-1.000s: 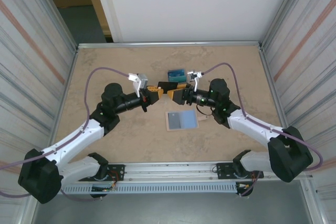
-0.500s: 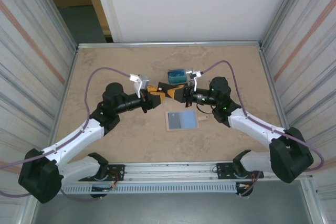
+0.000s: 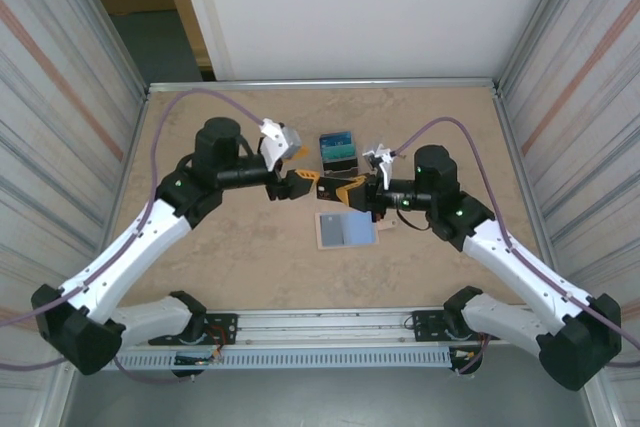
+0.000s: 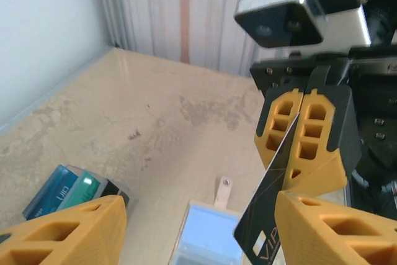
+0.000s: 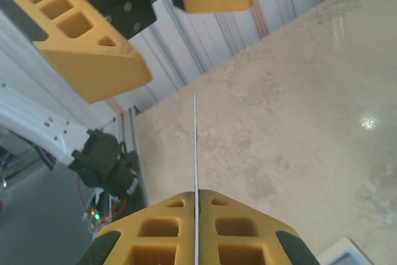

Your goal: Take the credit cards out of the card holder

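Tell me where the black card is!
In the left wrist view, the thin black card is pinched in the right gripper, near the pale blue card holder.

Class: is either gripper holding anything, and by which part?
The right gripper pinches a dark card by one end, between its shut fingers; the left gripper is open, holding nothing.

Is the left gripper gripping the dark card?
No, the left gripper stands open; the right gripper pinches the dark card.

Beige marbled tabletop; white back wall; corrugated side panels.
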